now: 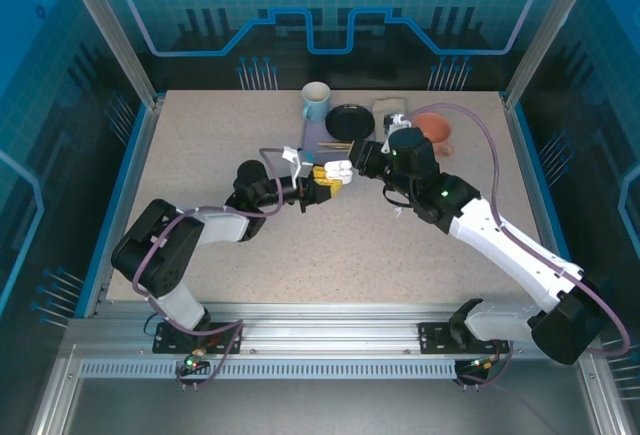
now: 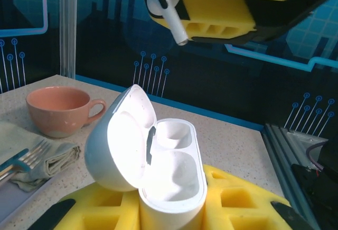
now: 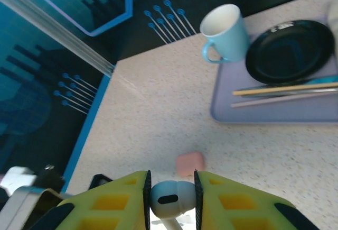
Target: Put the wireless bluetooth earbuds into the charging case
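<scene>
From above, the left gripper (image 1: 312,190) and the right gripper (image 1: 345,168) are nose to nose at mid-table, both arms stretched in toward each other, with something white between them that is too small to sort out from here. Over to the left wrist camera: the white charging case (image 2: 158,172) sits upright, clamped between the left gripper's yellow pads (image 2: 105,209), lid hinged back and wide open. Both wells look empty, so by my read nothing is seated in this case yet. Hanging above it, off toward the lid side and clear of it, is the right gripper with a white earbud (image 2: 170,16) pinched in its pads, stem angled down toward the case. A pink cup (image 2: 58,108) and a fork on a napkin (image 2: 31,158) wait off to the left. From the right wrist camera, the fingers are drawn in narrow on that bud, which is squeezed head-on between the two pads. On the table beyond lies a small pink case (image 3: 189,163), lid apparently down, and past it a blue mug (image 3: 224,31), a black plate (image 3: 288,50) and chopsticks (image 3: 285,88) on a purple tray (image 3: 253,111). The bud is picked up and nearly in line with the case. Lowering it in, and every other bud, remains to be done.
</scene>
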{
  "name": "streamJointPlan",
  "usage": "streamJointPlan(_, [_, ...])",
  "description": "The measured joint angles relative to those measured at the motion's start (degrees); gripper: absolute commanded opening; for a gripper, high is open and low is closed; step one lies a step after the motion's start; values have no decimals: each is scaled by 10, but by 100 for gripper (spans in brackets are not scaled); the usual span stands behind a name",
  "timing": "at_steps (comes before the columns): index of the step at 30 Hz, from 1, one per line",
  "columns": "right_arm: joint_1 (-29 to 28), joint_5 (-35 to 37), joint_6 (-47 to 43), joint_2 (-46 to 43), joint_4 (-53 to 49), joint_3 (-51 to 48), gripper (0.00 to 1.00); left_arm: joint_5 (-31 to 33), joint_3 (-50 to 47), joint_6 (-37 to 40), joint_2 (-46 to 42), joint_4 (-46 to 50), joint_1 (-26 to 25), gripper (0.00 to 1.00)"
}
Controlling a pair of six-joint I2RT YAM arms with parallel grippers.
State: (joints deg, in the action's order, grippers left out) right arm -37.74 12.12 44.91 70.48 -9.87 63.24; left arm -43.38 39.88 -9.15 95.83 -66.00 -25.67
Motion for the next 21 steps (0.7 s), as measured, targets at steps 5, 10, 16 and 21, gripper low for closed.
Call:
streamJointPlan(5, [-25,9,-9,-4,71,-37,27,0,24,0,8,2,-1,0])
streamJointPlan(10, [-47,27,-17,-5,129,-68,27,2,39,0,12,10,-2,0])
streamJointPlan(16, [-63,58,-20,-6,178,-92,26,10,47,0,19,18,-4,0])
streamJointPlan(21, [-72,79,-26,-7,210,-108,26,14,49,-1,19,19,-4,0])
